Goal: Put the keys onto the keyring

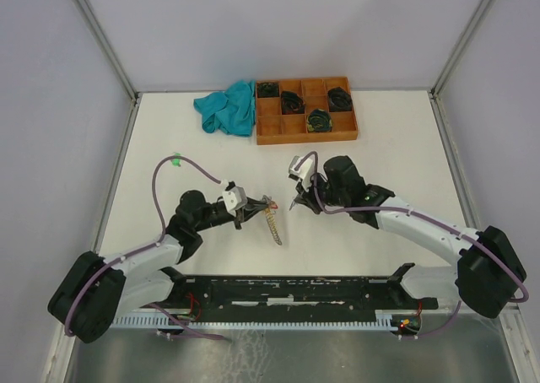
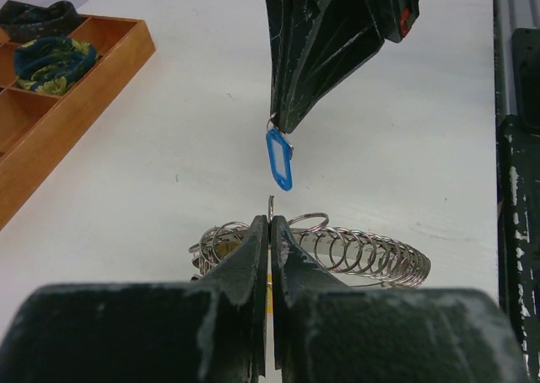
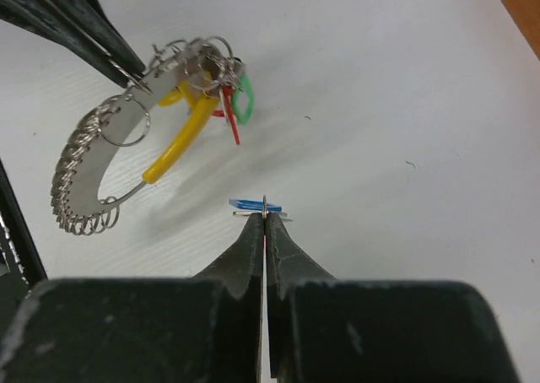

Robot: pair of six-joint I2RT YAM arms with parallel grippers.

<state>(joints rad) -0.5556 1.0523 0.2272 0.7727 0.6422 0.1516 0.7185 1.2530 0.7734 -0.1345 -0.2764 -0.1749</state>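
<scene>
Blue-tagged key (image 2: 279,159) near keyring (image 2: 354,252)

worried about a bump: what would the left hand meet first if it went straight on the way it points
Probably the blue tag hanging from the right hand, straight ahead of the left hand, which is shut on the keyring. Depth is unclear, so the gap is hard to judge.

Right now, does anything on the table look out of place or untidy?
Only the teal cloth: it lies crumpled against the left side of the orange-brown tray. Nothing looks spilled or broken.
</scene>
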